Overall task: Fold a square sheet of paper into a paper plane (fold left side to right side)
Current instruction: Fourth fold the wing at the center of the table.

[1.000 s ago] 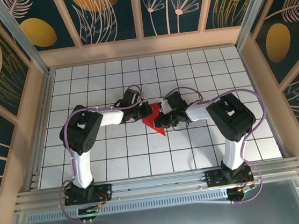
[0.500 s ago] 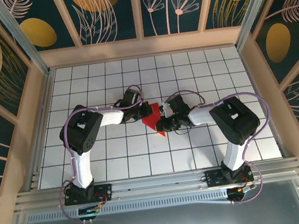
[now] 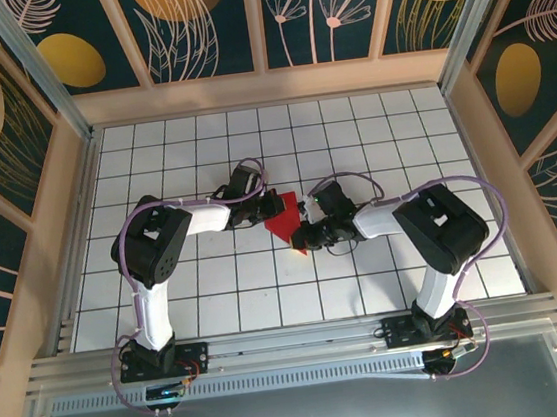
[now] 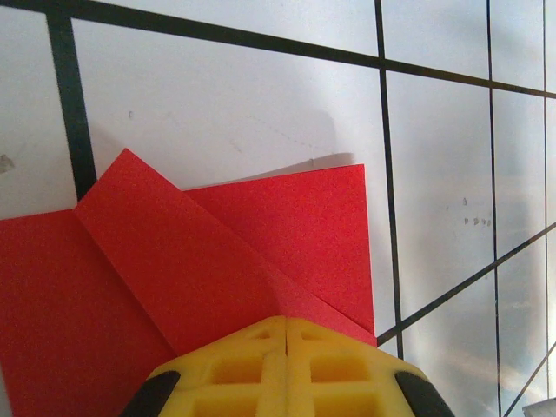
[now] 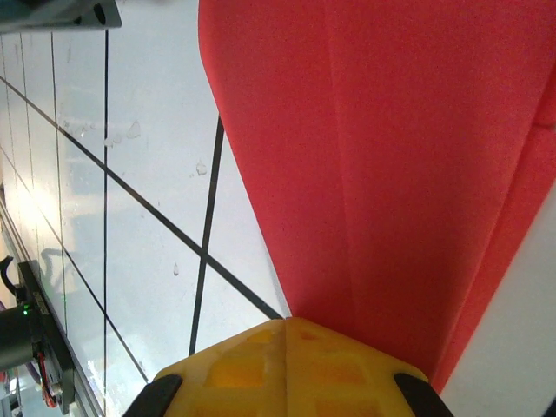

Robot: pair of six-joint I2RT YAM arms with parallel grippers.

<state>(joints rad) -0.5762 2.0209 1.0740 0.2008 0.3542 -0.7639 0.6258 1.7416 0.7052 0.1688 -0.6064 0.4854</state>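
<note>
Reaching in from the left, the left tool (image 3: 263, 208) is clenched: its yellow fingers (image 4: 261, 337) meet along a seam with no gap, and their tips are set on the left side of the red sheet of paper (image 3: 282, 222). The sheet lies partly folded near the middle of the white gridded bench (image 3: 201, 147), between the two tools. From the left wrist, a flap (image 4: 165, 252) lies folded diagonally over the layer below. On the right, the right tool (image 3: 303, 234) is clenched too, its tips against the sheet's near right edge, where a long crease (image 5: 347, 174) runs away from them.
</note>
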